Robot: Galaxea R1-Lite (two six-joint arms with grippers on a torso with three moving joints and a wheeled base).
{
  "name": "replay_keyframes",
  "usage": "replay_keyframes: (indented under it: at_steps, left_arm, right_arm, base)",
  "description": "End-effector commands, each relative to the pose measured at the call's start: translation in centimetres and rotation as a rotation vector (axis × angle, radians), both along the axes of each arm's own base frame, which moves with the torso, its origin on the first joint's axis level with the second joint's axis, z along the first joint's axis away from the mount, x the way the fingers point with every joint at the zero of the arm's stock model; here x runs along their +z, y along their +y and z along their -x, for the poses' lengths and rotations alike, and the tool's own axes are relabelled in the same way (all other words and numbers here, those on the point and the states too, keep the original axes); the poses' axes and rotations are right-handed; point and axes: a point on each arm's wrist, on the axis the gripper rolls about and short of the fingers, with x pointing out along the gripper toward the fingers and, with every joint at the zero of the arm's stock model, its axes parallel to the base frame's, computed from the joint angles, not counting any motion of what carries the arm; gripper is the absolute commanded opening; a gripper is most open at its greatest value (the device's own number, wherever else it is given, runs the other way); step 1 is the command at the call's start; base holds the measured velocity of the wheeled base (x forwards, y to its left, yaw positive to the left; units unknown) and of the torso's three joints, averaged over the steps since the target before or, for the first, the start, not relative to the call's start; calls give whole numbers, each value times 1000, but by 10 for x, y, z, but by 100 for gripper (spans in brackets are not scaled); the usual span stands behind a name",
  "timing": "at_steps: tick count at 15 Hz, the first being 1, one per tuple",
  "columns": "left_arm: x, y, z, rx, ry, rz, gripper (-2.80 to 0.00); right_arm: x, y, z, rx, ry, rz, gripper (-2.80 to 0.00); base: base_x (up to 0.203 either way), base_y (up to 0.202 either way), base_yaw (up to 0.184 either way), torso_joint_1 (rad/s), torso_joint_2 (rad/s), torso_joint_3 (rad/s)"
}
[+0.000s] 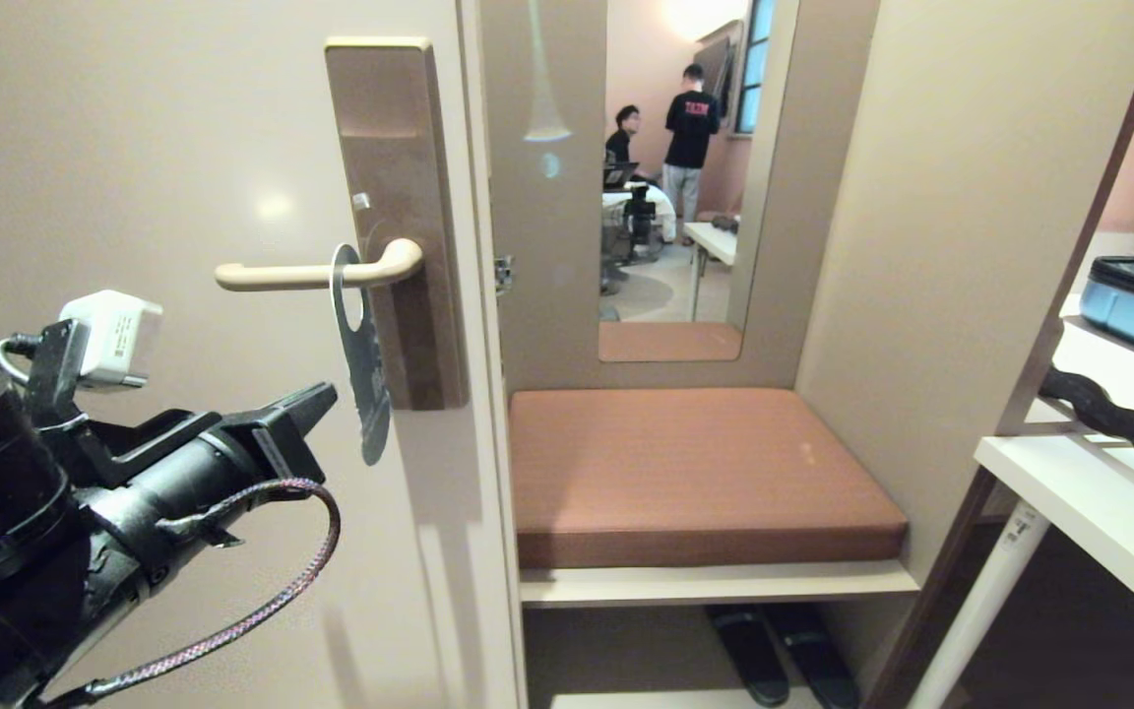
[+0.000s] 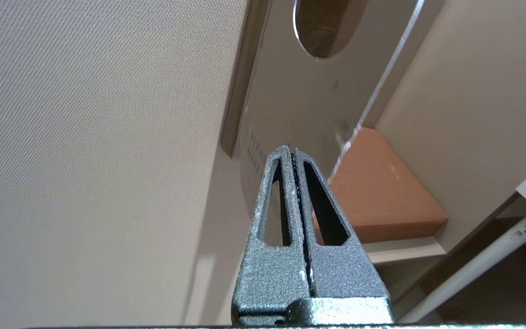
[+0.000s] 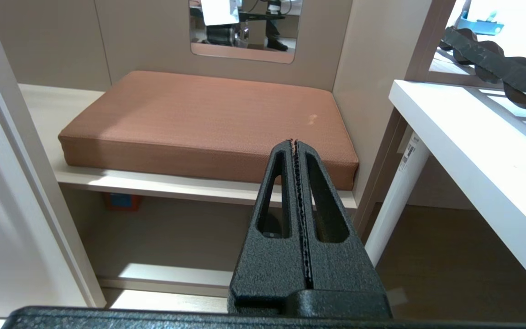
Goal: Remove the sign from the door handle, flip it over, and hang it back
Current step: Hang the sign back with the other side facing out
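A: So, where is the sign [image 1: 362,364] hanging?

B: On the door handle [image 1: 316,274], the cream lever on its tall brown plate [image 1: 400,158]. The lever passes through the sign's round hole, and the sign hangs down edge-on to the head camera, just in front of the plate.

A: And the left gripper [image 1: 326,396]?

B: It reaches up from the lower left, its tips just beside the sign's lower part. From the left wrist view the two fingers [image 2: 274,201] are pressed together along their whole length, with the pale face of the sign right behind the tips. Whether they touch the sign I cannot tell; nothing shows between them.

A: The right gripper [image 3: 294,142]?

B: Out of the head view. Its wrist camera shows its jaws together too, empty, pointing towards the brown seat cushion [image 1: 695,473] in the alcove.

A: Anything else around?

B: A mirror [image 1: 675,177] above the cushion reflects two people. Black slippers [image 1: 774,650] lie under the bench, and a white table [image 1: 1099,512] stands at the right.
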Motion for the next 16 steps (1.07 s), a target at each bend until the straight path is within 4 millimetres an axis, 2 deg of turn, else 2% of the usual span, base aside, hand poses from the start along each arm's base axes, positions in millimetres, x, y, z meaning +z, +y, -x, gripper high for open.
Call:
replay_keyframes:
  at_steps: [1, 7, 16]
  left_arm:
    - [-3, -4, -12, 12, 17, -8, -280]
    - [-6, -10, -27, 18, 35, -11, -280]
    - [6, -20, -41, 9, -1, 5, -280]
  right_arm:
    - [0, 0, 0, 2, 1, 0, -280]
    - [0, 0, 0, 0, 0, 0, -280]
    - [0, 0, 0, 0, -1, 0, -280]
  base:
    - [0, 0, 0, 0, 0, 0]
    - [0, 0, 0, 0, 0, 0]
    - [0, 0, 0, 0, 0, 0]
